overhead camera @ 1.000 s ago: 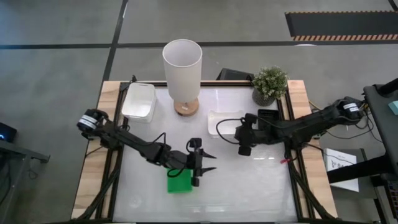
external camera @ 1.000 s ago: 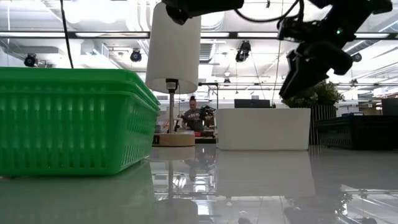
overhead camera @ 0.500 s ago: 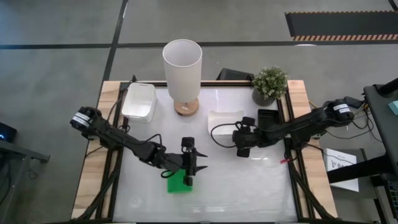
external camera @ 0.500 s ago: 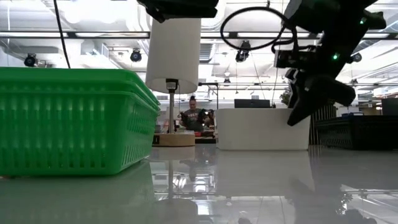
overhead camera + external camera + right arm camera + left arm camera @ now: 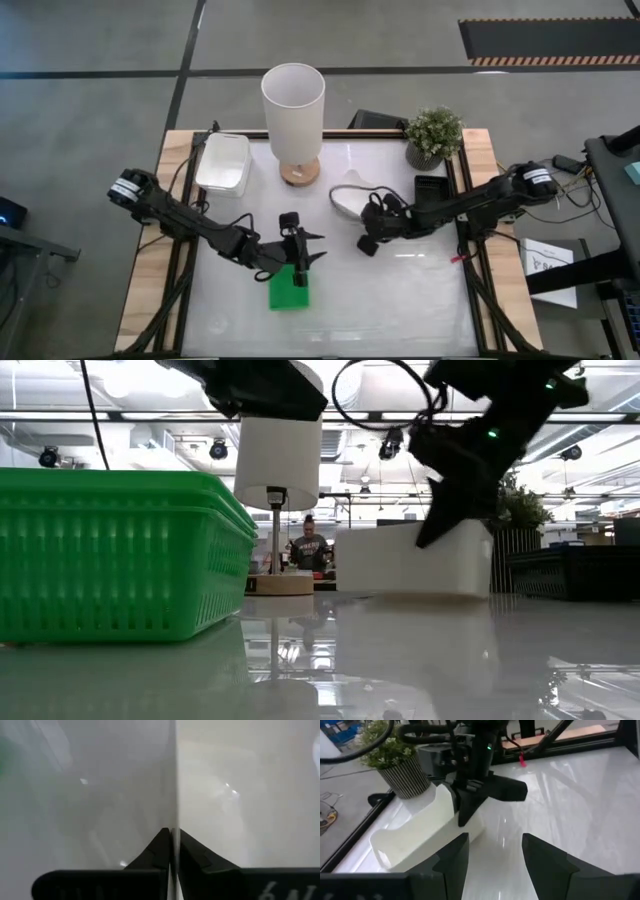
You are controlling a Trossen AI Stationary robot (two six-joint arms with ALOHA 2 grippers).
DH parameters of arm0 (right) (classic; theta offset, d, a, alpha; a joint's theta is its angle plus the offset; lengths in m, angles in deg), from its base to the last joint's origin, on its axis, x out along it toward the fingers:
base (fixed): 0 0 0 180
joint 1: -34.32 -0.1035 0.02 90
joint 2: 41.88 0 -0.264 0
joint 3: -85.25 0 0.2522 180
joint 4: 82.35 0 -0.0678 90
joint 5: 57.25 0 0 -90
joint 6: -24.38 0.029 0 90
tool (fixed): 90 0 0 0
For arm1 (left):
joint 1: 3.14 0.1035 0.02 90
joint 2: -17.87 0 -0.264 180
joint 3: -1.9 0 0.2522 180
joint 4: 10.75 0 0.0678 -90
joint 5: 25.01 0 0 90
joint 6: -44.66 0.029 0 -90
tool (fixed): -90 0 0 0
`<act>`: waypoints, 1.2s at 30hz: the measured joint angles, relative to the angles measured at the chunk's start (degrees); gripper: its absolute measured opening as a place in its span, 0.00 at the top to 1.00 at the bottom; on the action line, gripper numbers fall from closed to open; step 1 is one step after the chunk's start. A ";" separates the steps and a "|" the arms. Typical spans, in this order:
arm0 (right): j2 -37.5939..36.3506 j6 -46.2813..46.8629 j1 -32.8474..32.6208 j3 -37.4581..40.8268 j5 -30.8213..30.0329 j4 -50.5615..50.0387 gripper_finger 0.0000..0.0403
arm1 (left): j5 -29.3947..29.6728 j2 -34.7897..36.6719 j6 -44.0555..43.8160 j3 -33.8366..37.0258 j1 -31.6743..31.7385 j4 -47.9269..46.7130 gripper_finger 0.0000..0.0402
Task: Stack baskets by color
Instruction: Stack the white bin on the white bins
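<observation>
A white basket [image 5: 350, 196] stands tipped at the table's middle right, and my right gripper [image 5: 365, 225] is shut on it. The same white basket [image 5: 415, 837] shows in the left wrist view. My left gripper [image 5: 308, 260] hovers open over a green basket [image 5: 287, 295] that sits flat near the table's middle front. That green basket [image 5: 120, 555] fills the left of the low view. A second white basket [image 5: 222, 163] rests at the far left. A black basket [image 5: 432, 190] sits at the far right. My right gripper pinches the white basket's near wall at its rim [image 5: 176, 815], one finger on either face of the thin wall. The fingers [image 5: 465, 810] come slanting down from the table's right. The basket sits tilted; I cannot tell which part still rests on the table.
A tall white lamp [image 5: 293, 110] on a wooden foot stands at the far middle, with a potted plant [image 5: 433, 135] at the far right. Black frame rails [image 5: 470, 260] line the table's left and right sides. Bare tabletop [image 5: 400, 300] lies at the near right.
My right gripper has gone down and toward the table's left onto the white basket, rolled, and shut on its wall. The basket, which sat flat, now stands tipped. My left gripper has drifted toward the table's left over the green basket and stays open.
</observation>
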 joint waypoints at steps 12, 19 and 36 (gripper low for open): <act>11.12 -1.91 -0.07 -12.81 -2.72 -0.97 0.76 | 0.37 -0.02 0.04 0.15 0.23 1.67 0.58; 9.51 -8.70 -1.07 -19.93 -5.59 -9.23 0.62 | 0.37 -0.02 -2.57 0.15 0.23 2.52 0.58; -16.53 -24.66 -13.75 5.50 -6.36 6.29 0.56 | 0.28 -6.80 -5.90 -4.21 0.96 15.42 0.58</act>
